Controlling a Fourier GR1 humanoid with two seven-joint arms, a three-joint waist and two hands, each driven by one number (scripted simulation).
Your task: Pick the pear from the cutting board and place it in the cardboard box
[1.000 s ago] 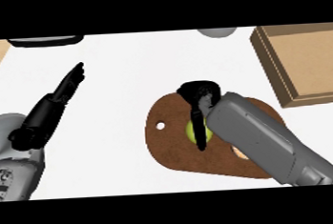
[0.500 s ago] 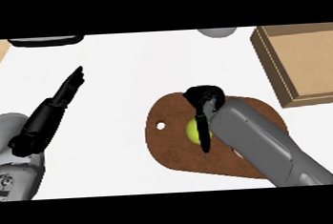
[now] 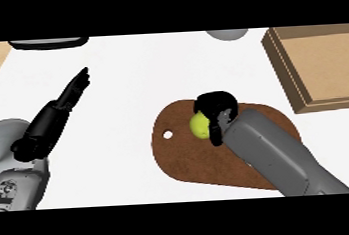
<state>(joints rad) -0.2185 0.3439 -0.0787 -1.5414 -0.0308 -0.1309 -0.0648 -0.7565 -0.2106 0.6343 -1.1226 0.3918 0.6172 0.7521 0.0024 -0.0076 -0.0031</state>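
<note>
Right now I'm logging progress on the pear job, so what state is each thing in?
pear: on the cutting board, right hand curled around it
right hand: shut on the pear
left hand: open, fingers straight, holding nothing
cutting board: flat on the counter, pear on it
cardboard box: open-topped, nothing visible inside

The pear [image 3: 198, 126] is partly hidden by the right hand [image 3: 217, 108] curled over it. The cardboard box [image 3: 314, 62] is cut off at the right edge, and the cutting board [image 3: 202, 160] is partly covered by the forearm.
</note>
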